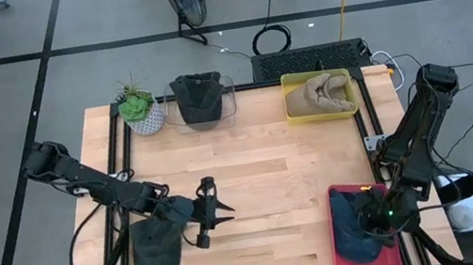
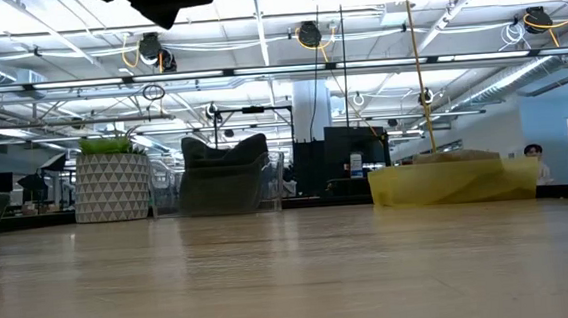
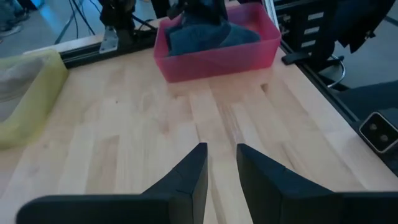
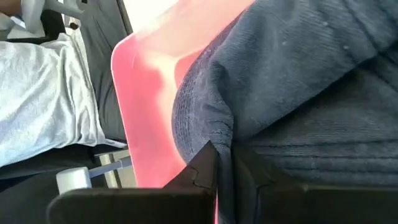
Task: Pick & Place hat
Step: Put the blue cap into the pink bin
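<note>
The right gripper [image 1: 372,222] is down inside the red bin [image 1: 344,239], its fingers [image 4: 208,163] barely open against the blue hat [image 4: 298,93] lying there. The left gripper [image 1: 220,209] hovers over bare table [image 1: 270,165], fingers slightly parted and empty, a dark cap [image 1: 155,248] just behind them.

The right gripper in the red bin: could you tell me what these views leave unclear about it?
- High view: right gripper covers part of the blue hat in the red bin; its fingertips are hidden.
- Right wrist view: fingers sit against the cloth; grip cannot be confirmed.
- Low view: only the bin's edge shows; the frame cuts it off.
</note>
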Controlling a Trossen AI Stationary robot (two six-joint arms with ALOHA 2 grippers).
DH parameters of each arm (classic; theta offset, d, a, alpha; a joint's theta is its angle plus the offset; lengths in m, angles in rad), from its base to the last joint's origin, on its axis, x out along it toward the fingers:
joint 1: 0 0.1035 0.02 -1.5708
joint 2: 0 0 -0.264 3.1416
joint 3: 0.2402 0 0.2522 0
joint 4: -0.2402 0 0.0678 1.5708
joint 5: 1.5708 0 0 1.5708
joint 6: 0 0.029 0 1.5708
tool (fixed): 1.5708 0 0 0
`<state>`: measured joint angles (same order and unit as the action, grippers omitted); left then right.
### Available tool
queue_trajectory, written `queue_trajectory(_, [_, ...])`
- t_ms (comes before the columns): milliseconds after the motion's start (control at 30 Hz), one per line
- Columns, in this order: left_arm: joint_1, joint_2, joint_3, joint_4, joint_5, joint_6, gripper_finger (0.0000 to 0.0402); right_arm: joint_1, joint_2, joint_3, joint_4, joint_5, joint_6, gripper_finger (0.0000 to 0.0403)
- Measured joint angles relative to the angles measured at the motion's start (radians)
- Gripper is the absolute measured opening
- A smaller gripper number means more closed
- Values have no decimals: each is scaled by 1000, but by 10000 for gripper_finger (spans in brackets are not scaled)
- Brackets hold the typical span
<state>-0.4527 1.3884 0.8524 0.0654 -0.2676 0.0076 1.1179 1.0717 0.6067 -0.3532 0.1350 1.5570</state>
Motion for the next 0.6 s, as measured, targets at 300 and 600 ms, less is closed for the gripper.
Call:
queue_trajectory(300, [4,0,0,-2,0,15,97,-6,-89,0,-43,22,30,72])
queue_trajectory(600, [5,0,0,2,0,17,97,-32,-225,0,-110,26,-17,82])
